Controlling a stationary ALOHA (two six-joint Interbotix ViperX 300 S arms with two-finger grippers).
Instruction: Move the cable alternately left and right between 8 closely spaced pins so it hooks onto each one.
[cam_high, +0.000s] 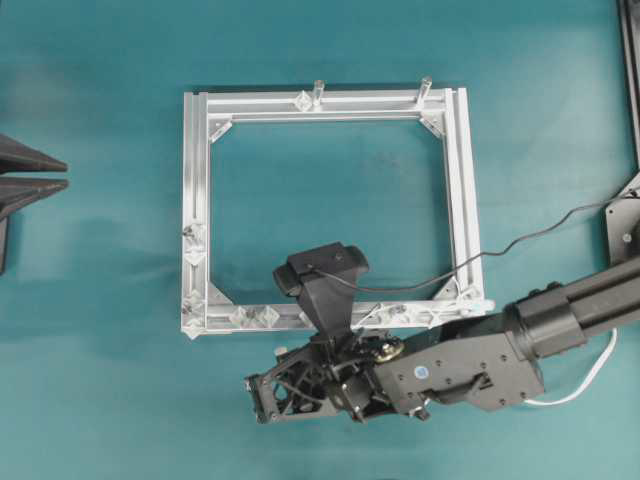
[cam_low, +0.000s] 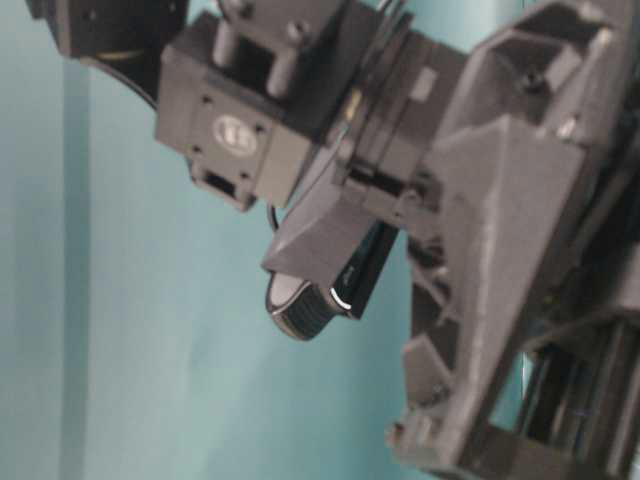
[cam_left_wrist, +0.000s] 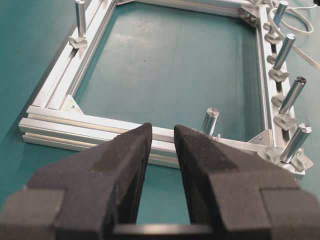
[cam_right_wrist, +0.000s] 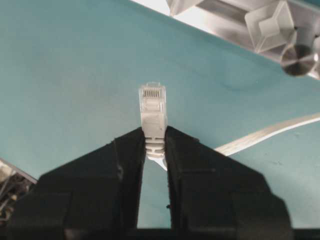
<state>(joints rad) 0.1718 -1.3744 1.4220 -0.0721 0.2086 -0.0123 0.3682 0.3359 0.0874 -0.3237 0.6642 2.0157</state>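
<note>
The cable's plug (cam_right_wrist: 152, 107) sticks up from between the fingers of my right gripper (cam_right_wrist: 154, 134), which is shut on its ribbed boot. The flat white cable (cam_right_wrist: 270, 132) trails off right over the teal table and shows again beside the arm (cam_high: 598, 380). The right arm's wrist (cam_high: 330, 385) hovers just in front of the frame's near rail. The pins (cam_high: 268, 316) are upright metal posts on the silver frame (cam_high: 197, 150). One pin (cam_right_wrist: 270, 22) shows close by. My left gripper (cam_left_wrist: 162, 131) is open and holds nothing, left of the frame (cam_high: 60, 175).
Short metal posts (cam_left_wrist: 292, 95) stand along the rail, and two taller ones (cam_high: 424, 88) on the far rail. A thin black wire (cam_high: 520, 240) crosses the frame's right corner. The right arm's body (cam_low: 480, 250) fills the table-level view.
</note>
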